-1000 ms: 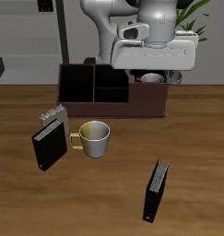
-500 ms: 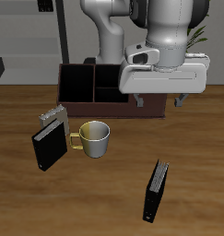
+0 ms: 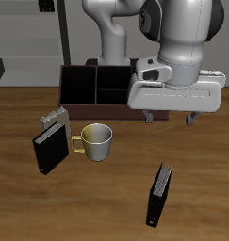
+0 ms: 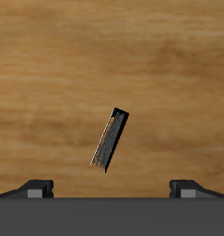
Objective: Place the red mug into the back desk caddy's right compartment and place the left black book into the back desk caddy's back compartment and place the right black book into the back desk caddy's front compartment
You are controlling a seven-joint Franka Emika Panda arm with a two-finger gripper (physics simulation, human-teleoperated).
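My claw [image 3: 172, 117] swings out from over the back desk caddy [image 3: 88, 85] and now hangs lower and nearer the front of the tabletop [image 3: 106, 202] than half a second ago, fingers spread wide with nothing between them. A second back the red mug was visible in the caddy's right compartment; now my wrist housing blocks that end and I cannot see the mug at all.

Nothing on the tabletop has shifted. The right black book [image 3: 160, 195] stands upright on its edge near the front, below my claw and well apart from the other things. Seen from my wrist camera, its [image 4: 110, 139] long axis runs on a slant across the wood grain, dark cover on one side, pale pages on the other, lying between my two fingertips but far beneath them.

The left black book [image 3: 50, 149] stands across the tabletop, tipped a little, with the grey patterned book [image 3: 54, 119] just behind it and the pale mug [image 3: 95, 141] with its yellow handle just beside it.
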